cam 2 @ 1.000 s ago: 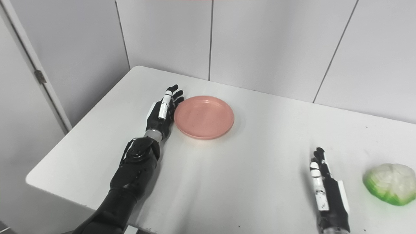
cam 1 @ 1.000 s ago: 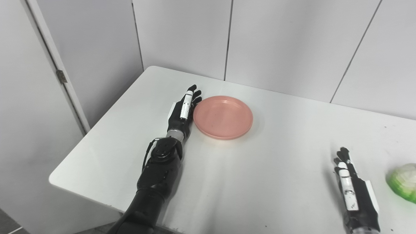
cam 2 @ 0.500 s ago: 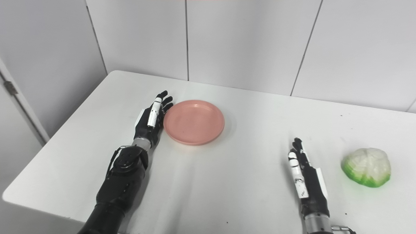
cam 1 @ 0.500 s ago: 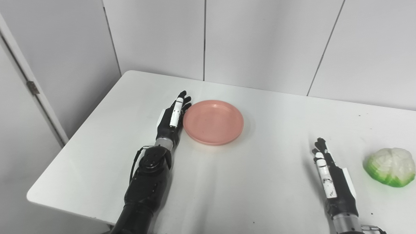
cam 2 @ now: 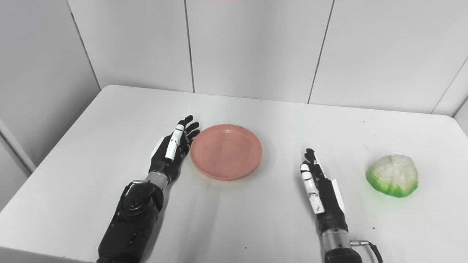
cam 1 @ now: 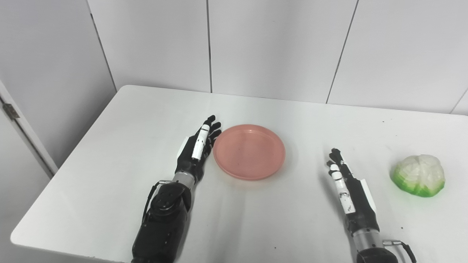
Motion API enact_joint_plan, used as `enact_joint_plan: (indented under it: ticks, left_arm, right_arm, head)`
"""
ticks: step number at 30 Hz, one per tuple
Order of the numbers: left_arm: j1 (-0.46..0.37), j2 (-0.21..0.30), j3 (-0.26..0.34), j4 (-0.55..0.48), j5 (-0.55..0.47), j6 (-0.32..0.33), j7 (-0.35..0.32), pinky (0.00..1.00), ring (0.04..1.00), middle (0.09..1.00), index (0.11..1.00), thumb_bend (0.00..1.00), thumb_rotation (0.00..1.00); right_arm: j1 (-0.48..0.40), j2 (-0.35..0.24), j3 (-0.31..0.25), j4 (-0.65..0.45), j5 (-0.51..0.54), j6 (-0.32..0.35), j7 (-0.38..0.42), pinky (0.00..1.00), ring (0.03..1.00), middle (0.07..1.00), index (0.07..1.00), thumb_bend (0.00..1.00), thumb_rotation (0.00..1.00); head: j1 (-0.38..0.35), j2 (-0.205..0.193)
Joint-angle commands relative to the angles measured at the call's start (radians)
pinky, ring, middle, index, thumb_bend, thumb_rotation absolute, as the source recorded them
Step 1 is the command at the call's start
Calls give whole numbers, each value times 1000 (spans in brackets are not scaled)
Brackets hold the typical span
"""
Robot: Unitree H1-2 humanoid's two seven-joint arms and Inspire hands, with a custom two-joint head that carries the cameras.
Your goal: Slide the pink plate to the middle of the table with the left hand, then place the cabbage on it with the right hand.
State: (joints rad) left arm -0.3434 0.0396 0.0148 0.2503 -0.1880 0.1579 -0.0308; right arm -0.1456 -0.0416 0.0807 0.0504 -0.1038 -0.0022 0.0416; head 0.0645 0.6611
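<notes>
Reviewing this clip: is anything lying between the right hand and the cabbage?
No. Between the right hand and the cabbage there is only bare white table; both eye views show it.

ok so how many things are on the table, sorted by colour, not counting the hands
pink: 1, the plate
green and white: 1, the cabbage
total: 2

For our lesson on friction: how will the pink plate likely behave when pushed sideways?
The pink plate looks rigid and shallow, so it should slide flat across the smooth table without tipping. It seems light plastic; the left hand at its rim could easily overshoot.
</notes>
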Motion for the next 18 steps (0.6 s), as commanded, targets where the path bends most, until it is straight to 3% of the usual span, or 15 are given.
enact_joint_plan:
  ticks: [1,18]
  left_arm:
    - [15,-22,-32,6,2,28,-42,924,931,935,928,411,1000]
    - [58,-18,-33,12,6,-9,-55,935,941,939,931,402,1000]
  right_arm:
    - [10,19,18,9,-6,-12,0,909,925,947,947,244,1000]
    - [11,37,23,-3,-24,-4,-16,921,929,947,945,294,1000]
  head:
    - [-6,0]
    - [-77,12]
